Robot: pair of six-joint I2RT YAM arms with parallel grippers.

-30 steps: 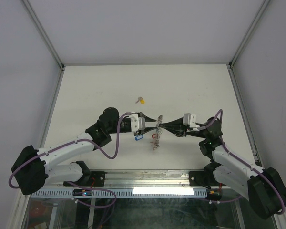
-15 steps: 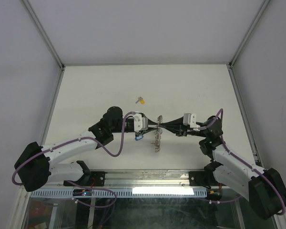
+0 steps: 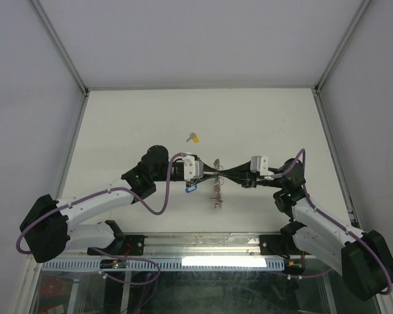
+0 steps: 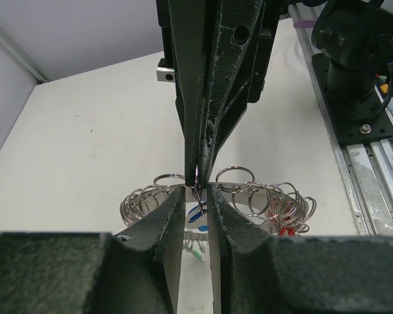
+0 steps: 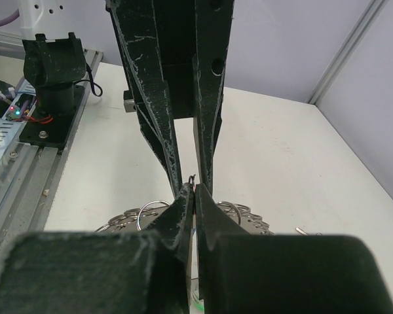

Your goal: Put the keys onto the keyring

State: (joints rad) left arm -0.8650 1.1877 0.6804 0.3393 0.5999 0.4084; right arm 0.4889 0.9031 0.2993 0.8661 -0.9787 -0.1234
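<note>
Frame centre: right claw point(image 5: 194, 199) clamping closed on keyring point(image 4: 262, 199) | left claw point(image 4: 196, 199) standing narrowly parted, grip unclear | yellow key point(image 3: 194, 138) lying upper left, table point(image 3: 262, 118) edges well apart.

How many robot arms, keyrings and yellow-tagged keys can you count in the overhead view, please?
robot arms: 2 (left arm, right arm)
keyring: 1
yellow-tagged key: 1
Total: 4
</note>
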